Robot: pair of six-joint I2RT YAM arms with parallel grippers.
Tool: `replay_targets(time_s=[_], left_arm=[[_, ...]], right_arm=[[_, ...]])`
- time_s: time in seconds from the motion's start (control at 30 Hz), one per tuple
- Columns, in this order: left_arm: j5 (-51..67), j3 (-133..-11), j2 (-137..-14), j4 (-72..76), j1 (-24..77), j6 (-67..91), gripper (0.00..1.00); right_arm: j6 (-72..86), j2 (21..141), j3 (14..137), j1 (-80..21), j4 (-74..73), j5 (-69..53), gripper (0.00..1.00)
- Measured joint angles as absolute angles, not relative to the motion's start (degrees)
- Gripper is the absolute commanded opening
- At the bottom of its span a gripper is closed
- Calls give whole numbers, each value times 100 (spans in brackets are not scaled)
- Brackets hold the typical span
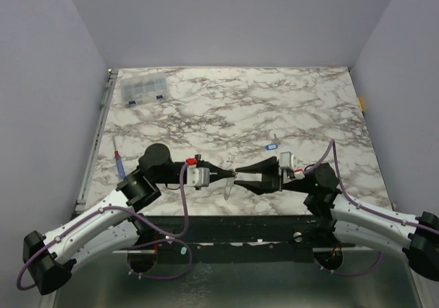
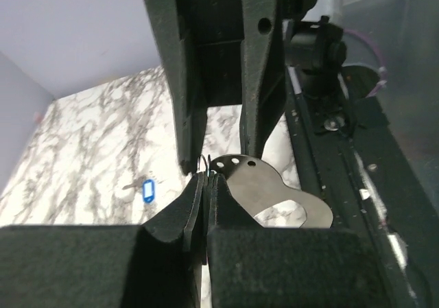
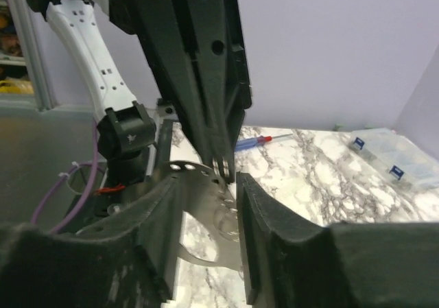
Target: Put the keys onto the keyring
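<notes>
My left gripper [image 1: 229, 176] is shut; a thin wire loop [image 2: 204, 162] shows at its tips. A flat silver key [image 2: 274, 195] with small holes hangs from there, above the table [image 1: 288, 109]; it also shows in the top view [image 1: 228, 188] and the right wrist view [image 3: 206, 219]. My right gripper [image 1: 238, 173] faces the left one tip to tip, its jaws open on either side of the key. The keyring's blue tag [image 1: 272, 145] lies on the table behind the grippers, also in the left wrist view [image 2: 147, 190]; its ring is too thin to make out.
A blue-handled, red-tipped screwdriver [image 1: 119, 161] lies at the left edge, also in the right wrist view [image 3: 264, 141]. A clear compartment box [image 1: 144, 90] stands at the far left corner. The dark front rail [image 1: 233, 222] runs just below the grippers.
</notes>
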State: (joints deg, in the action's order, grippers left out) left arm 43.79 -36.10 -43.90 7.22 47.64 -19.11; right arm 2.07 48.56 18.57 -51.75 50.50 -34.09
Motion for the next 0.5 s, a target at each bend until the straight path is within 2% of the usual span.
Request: replay_targets(time_s=[0.07,0.5], left_arm=[[4259,-3610,-4394,589,4766,-2324,0],[3002,-3341,-4313,-78,4978,-4770,0]], right_arm=[[207,4827,1857,-5181,4991,-3369,56],[123,4167,1881,-5183,3983,-3006,57]])
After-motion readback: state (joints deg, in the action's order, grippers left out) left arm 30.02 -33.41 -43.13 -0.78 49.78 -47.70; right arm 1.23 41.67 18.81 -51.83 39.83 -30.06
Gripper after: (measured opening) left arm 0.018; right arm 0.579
